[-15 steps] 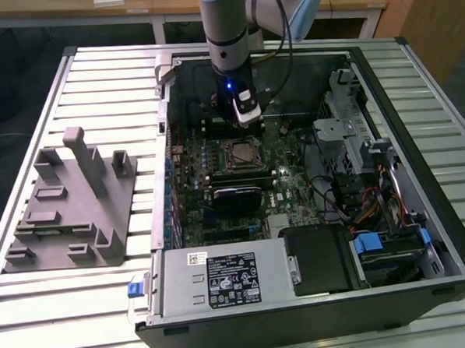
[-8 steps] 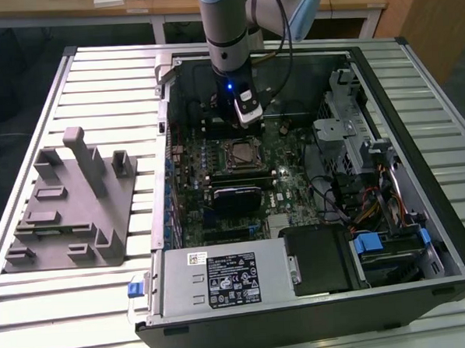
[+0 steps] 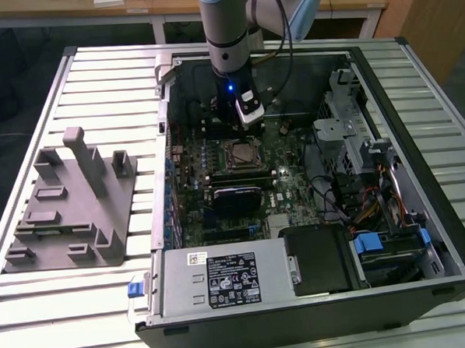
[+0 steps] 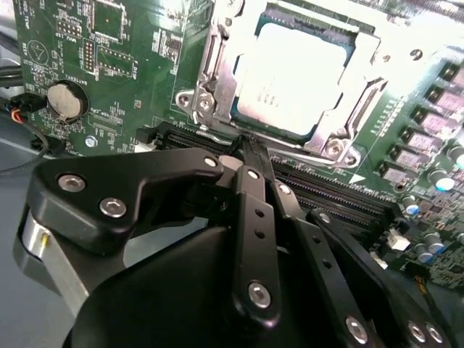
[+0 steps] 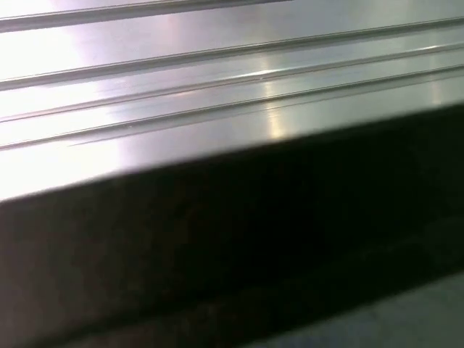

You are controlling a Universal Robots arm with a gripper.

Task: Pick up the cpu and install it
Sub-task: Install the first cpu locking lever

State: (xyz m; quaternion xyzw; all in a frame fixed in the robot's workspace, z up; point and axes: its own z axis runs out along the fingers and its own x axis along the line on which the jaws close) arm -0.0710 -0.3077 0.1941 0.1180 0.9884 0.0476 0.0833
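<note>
The cpu (image 4: 297, 76) lies flat in the motherboard socket (image 4: 217, 80), its pale metal top facing up and the socket's silver frame standing around its edges. In the exterior view the cpu (image 3: 241, 153) sits at the middle of the green motherboard (image 3: 296, 190) inside the open computer case (image 3: 423, 234). So the pick-up and the placing look done, as far as these views show. I cannot tell whether the socket's frame is latched down over the chip, and that is the part of the install that may be left. The end effector (image 4: 246, 145) hangs just beside the socket, apart from the chip, above the black memory slots (image 4: 319, 185). Its fingers are drawn together at the tips and carry nothing. In the exterior view the end effector (image 3: 250, 117) is low inside the case, just beyond the socket. The grey fixture (image 3: 70, 206) stands on the slatted metal table (image 3: 95, 80), well apart from the case at the exterior view's left, with no chip on it.
</note>
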